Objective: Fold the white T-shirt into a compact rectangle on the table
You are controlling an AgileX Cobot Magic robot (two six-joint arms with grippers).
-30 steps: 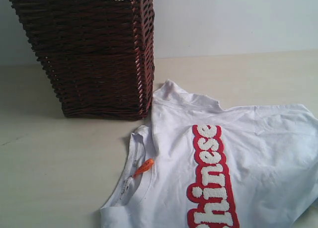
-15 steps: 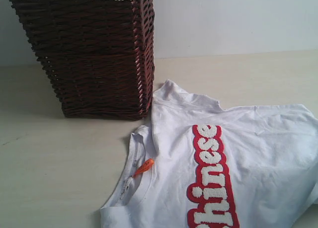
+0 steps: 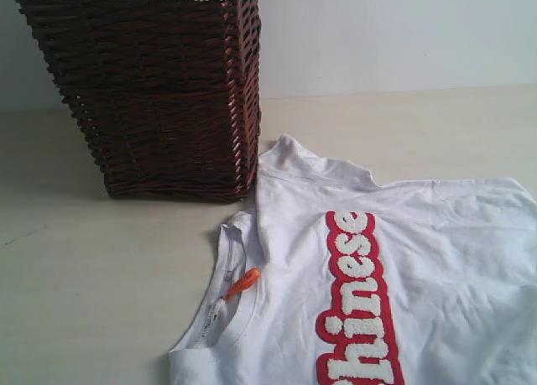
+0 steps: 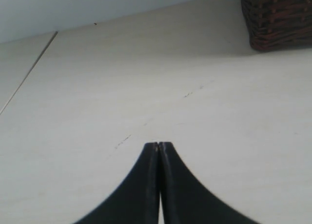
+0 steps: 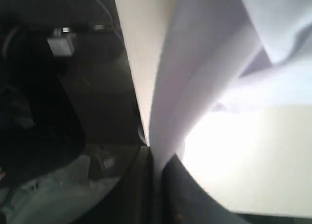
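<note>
shirt (image 3: 470,259) lies spread out at 5 o'clock on the table (image 3: 101,276), no fold made yet. your right gripper (image 5: 156,155) is pinched on its edge, left gripper (image 4: 159,145) closed on nothing.

Exterior view's soft and even, a bit washed out — the basket (image 3: 159,91) throws only a faint shadow around its base on the table (image 3: 84,276). Left wrist view is bright and fairly sharp. Right wrist view's a mess: the white T-shirt (image 5: 195,77) is close-up blur with a blown-out white patch, and the rest is dark and murky.
</note>
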